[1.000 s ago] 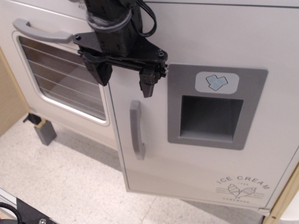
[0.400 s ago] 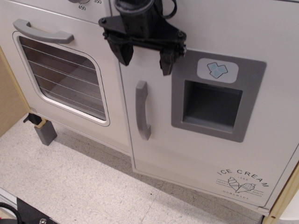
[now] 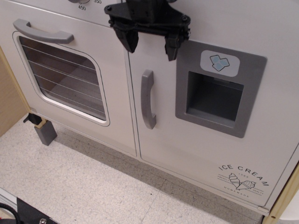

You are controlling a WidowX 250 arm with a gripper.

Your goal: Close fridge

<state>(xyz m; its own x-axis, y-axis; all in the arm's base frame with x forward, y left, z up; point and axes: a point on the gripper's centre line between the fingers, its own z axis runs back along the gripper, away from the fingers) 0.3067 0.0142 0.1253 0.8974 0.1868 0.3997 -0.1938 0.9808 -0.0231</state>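
Observation:
The fridge door (image 3: 196,140) is pale grey with a vertical grey handle (image 3: 147,99), a dark grey dispenser panel (image 3: 216,93) with an ice-cube icon, and an "ICE CREAM" logo (image 3: 243,179) at the lower right. The door lies nearly flush with the cabinet front beside the oven. My black gripper (image 3: 150,48) is at the top of the door, just above the handle. Its two fingers point down and stand apart with nothing between them. Whether they touch the door surface I cannot tell.
The oven door (image 3: 60,70) with a window and a horizontal handle (image 3: 42,31) is to the left. A small grey block (image 3: 45,133) sits on the speckled floor (image 3: 84,186) under it. A wooden panel (image 3: 9,102) stands at the far left.
The fridge door has swung from ajar to nearly flush with the cabinet. My gripper has moved right and upward with it, staying open.

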